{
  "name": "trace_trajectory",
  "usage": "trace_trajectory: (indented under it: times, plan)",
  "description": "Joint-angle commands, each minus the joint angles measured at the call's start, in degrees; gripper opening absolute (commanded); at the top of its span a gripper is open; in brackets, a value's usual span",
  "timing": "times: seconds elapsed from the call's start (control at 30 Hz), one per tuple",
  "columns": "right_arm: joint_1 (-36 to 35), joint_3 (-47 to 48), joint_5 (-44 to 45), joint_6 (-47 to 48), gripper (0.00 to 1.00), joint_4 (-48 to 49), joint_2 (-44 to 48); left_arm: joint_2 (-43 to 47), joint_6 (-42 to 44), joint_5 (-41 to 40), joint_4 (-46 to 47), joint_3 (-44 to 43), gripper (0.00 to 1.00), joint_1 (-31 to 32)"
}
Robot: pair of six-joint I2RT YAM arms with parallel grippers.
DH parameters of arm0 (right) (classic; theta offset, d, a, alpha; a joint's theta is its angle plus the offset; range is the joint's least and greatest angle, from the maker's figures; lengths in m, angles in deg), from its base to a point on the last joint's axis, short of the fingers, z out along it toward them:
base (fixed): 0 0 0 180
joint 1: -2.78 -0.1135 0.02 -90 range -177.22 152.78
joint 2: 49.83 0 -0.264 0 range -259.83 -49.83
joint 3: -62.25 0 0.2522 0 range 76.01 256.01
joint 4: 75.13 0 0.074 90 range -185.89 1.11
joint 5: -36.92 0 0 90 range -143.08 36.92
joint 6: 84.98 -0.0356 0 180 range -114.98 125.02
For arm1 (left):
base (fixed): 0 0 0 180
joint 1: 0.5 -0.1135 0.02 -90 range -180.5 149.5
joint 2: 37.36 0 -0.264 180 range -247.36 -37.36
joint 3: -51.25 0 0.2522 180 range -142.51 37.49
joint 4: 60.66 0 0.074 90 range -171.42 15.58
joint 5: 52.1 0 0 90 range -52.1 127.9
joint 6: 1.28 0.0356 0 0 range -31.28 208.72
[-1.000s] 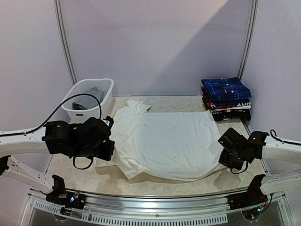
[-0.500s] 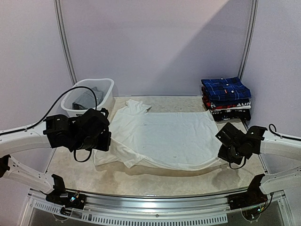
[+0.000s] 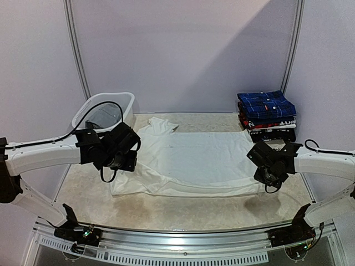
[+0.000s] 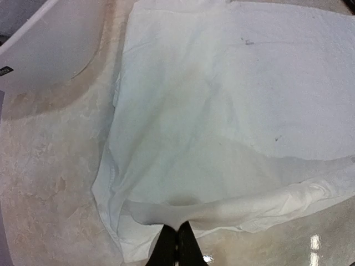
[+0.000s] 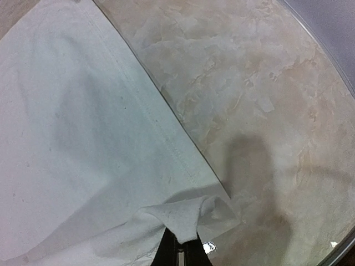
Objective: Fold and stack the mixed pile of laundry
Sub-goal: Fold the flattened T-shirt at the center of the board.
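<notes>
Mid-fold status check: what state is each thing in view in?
white shirt: spread out, near edge pinched up at both ends.
left gripper: shut on the white shirt.
right gripper: shut on the white shirt.
folded stack: neat, blue plaid shirt on top.
basket: upright, contents unclear.

Soft matt cloth = white shirt (image 3: 194, 160), table (image 3: 166, 208) glossy stone-look w/ glare.

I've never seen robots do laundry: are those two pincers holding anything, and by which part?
Both hold the white shirt. The left pincer pinches its near edge towards the left end; the right pincer pinches its near right corner.
</notes>
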Motion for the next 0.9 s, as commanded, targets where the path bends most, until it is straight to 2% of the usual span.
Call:
trace_trajectory:
  times: [0.0, 0.43, 0.87]
  plan:
    - [1.72, 1.98, 1.36, 1.44, 0.0, 2.45, -3.01, -1.93, 1.08, -0.43, 0.69, -1.67, 0.0, -2.18]
    - [4.95, 3.71, -0.4, 4.59, 0.0, 6.74, -10.69, -4.55, -0.14, -1.7, 0.58, -0.98, 0.0, -3.92]
    - [6.3, 7.55, 4.98, 3.2, 0.0, 4.75, -17.78, -7.28, -0.94, -3.41, 2.51, -0.01, 0.0, -6.36]
